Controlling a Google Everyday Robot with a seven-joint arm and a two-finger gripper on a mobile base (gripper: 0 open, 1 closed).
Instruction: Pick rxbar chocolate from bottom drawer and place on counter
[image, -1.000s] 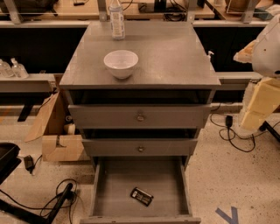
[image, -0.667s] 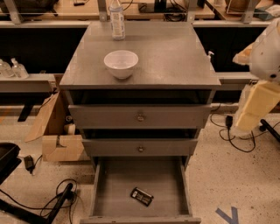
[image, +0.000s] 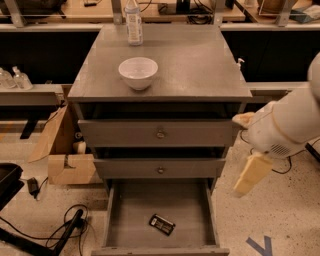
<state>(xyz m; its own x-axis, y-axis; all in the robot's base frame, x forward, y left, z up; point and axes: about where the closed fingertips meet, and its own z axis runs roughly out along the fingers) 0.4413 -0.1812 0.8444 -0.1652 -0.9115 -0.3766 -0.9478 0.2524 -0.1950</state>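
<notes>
- Camera view, far left of the bottom drawer (image: 131, 202): a cardboard box (image: 65, 165) and loose cables (image: 60, 231) lie on the floor. I judge they play no part in this step, but I would keep the base off them.
- Above the bottom drawer, toward its left half, a white bowl (image: 138, 71) stands on the counter (image: 200, 65), with a bottle (image: 132, 22) behind it. The bare surface above the drawer's right half looks to me the safer landing place later on.
- Inside the bottom drawer, about mid-width and near its front edge, the rxbar chocolate (image: 162, 224) lies flat on the floor at a slant, touching neither side wall.
- Since the bar is thin and flat, I would turn the wrist to pinch across its narrow width, then come nearly straight down until the tips meet the drawer floor.
- Directly above the bottom drawer's back part, the two knobbed drawers (image: 200, 134) are closed, and the lower front overhangs it. I would therefore enter from the front, open end rather than over the back.
- Right of the bottom drawer, outside its right wall and above its rim, the gripper (image: 252, 174) hangs over the floor, well apart from the bar. It is spread wide, so I would keep it wide while descending.
- My next move would be a leftward sweep over the right wall, staying above the rim.
</notes>
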